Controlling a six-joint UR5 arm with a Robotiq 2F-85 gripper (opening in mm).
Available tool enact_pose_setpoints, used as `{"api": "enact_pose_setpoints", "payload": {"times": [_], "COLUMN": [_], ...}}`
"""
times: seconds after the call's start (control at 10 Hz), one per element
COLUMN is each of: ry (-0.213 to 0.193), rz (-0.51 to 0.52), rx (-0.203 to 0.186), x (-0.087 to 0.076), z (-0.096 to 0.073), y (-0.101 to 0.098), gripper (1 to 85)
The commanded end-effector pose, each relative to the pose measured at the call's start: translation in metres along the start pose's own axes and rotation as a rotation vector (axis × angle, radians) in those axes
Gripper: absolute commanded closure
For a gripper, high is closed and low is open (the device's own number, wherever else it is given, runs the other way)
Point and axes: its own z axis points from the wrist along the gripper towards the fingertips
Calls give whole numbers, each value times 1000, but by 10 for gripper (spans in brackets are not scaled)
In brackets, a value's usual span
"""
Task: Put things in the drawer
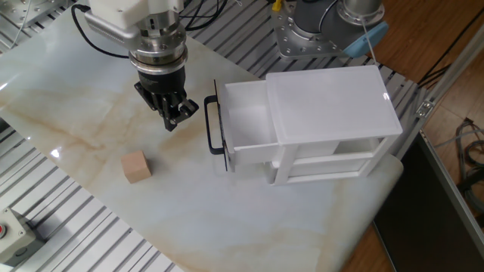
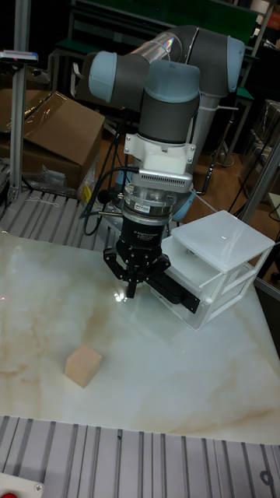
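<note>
Gripper (image 1: 175, 117) empty, fingers together, beside handle of pulled-out drawer (image 1: 246, 117). Cube (image 1: 136, 166) on table (image 1: 91, 113) toward near edge. We should open fingers, centre above cube, descend squarely.

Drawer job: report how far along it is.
Done: the drawer stands pulled open, its handle clear of the cabinet. In hand: nothing; the gripper hangs shut and empty beside the handle. Left: the wooden cube lies on the table, to be picked up and dropped in the drawer.
</note>
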Motion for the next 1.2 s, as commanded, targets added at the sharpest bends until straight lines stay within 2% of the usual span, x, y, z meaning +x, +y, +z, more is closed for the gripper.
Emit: {"api": "enact_pose_setpoints", "payload": {"times": [0.0, 1.0, 1.1], "ry": [-4, -2, 4], "rz": [-1, -4, -3], "rx": [-5, -7, -26], "x": [0, 2, 4], "z": [-1, 0, -1], "y": [1, 1, 6], "gripper": [847, 847, 847]}}
